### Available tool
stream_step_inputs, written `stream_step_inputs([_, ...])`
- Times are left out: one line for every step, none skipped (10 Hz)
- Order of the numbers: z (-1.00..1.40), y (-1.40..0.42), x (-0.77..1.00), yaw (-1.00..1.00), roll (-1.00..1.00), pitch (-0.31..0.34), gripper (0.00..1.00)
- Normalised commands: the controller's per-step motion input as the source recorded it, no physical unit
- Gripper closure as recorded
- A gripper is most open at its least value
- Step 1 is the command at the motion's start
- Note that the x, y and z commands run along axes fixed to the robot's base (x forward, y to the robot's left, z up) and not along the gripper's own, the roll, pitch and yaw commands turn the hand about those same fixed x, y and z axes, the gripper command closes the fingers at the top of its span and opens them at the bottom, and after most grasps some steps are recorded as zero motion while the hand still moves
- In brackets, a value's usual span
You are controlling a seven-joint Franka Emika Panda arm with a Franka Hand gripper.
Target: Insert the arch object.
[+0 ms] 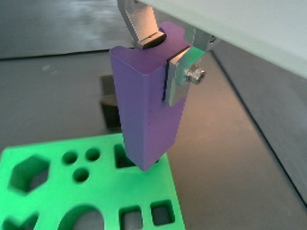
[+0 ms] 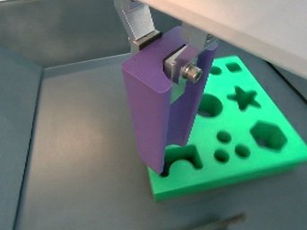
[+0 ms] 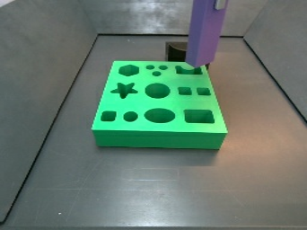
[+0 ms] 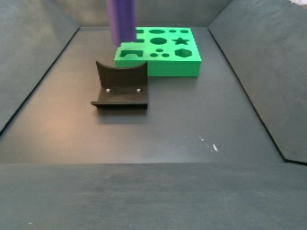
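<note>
The arch object [image 1: 150,108] is a tall purple bar with a concave groove down one face. My gripper [image 1: 166,58] is shut on its upper end and holds it upright, as both wrist views show [image 2: 164,56]. Its lower end is at the arch-shaped hole [image 2: 182,160] near one edge of the green board [image 2: 240,121]. I cannot tell whether it has entered the hole. In both side views the bar [image 3: 204,36] [image 4: 122,20] stands over the board's [image 3: 156,130] edge nearest the fixture. The gripper is barely in view at the top of a side view [image 3: 218,3].
The dark fixture [image 4: 120,85] stands on the floor right beside the board [image 4: 180,58], close to the bar; it also shows in other views [image 3: 178,49] [image 1: 110,99]. The board has several other shaped holes. Grey bin walls surround the floor.
</note>
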Motion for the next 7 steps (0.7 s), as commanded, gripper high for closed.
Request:
stream_step_inputs([-0.1,0.11,0.22,-0.94,0.0,0.0,1.0])
stream_step_inputs([-0.13,0.02,0.08,-1.0,0.0,0.0,1.0])
stream_step_inputs([-0.16,0.0,0.02,-1.0,0.05,0.0,1.0])
stream_step_inputs([-0.22,0.02,-0.01,-0.81,0.1,0.0,1.0])
stream_step_inputs([-0.21,0.09,-0.4,-0.67,0.12,0.0,1.0])
stream_step_inputs([-0.18,0.09,-0.26,-0.69,0.13,-0.003,1.0])
stream_step_inputs([-0.19,0.06,-0.35,-0.6,0.08,-0.019,1.0])
